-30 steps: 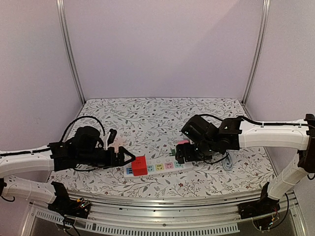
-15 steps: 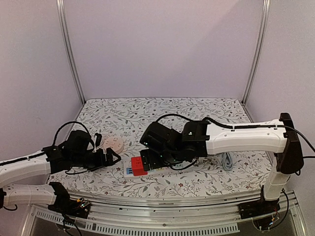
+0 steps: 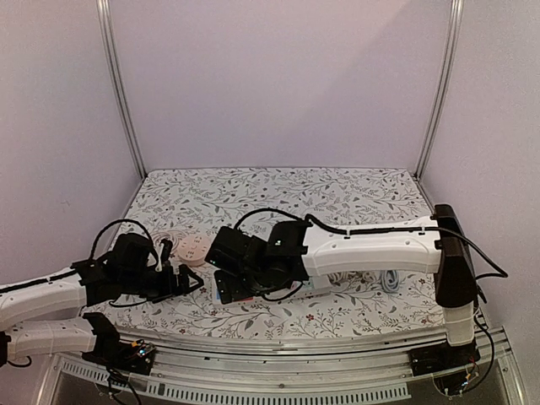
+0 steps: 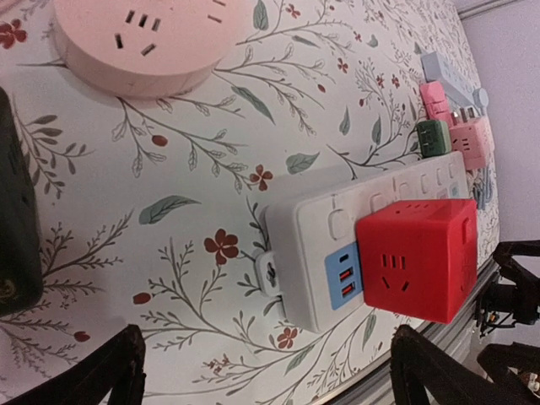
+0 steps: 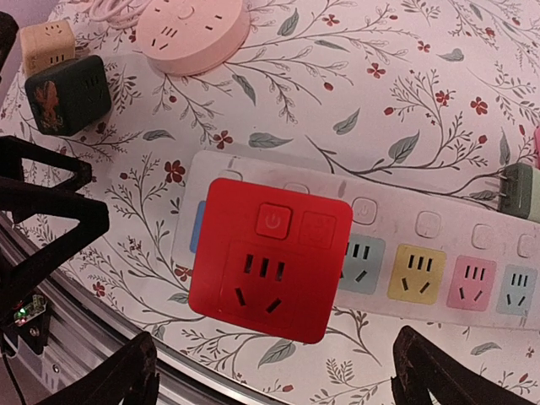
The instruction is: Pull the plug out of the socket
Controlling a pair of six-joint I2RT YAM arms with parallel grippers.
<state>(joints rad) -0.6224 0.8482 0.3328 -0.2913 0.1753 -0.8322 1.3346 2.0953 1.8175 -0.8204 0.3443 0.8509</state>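
Observation:
The plug, a red cube adapter (image 5: 270, 257), sits in the near-left end of the white power strip (image 5: 422, 253), beside its blue USB panel (image 4: 342, 274). My right gripper (image 5: 278, 371) hovers over the cube, open, its fingers standing wide on either side without touching it. In the top view the right gripper (image 3: 229, 272) hides most of the cube, and only a red sliver (image 3: 229, 294) shows. My left gripper (image 4: 266, 367) is open and empty, low over the table just left of the strip's end. From above, the left gripper (image 3: 181, 278) lies close to the right one.
A round pink socket (image 5: 192, 29) lies behind the strip's left end, with a dark green cube (image 5: 67, 93) and a beige cube (image 5: 46, 42) beside it. Green (image 4: 434, 139) and pink (image 4: 468, 139) plugs lie at the strip's far end. The table's front rail (image 3: 278, 342) is close.
My right arm has swept left along the strip and now sits over the red cube, jaws a little wider. My left gripper has drawn back to the left.

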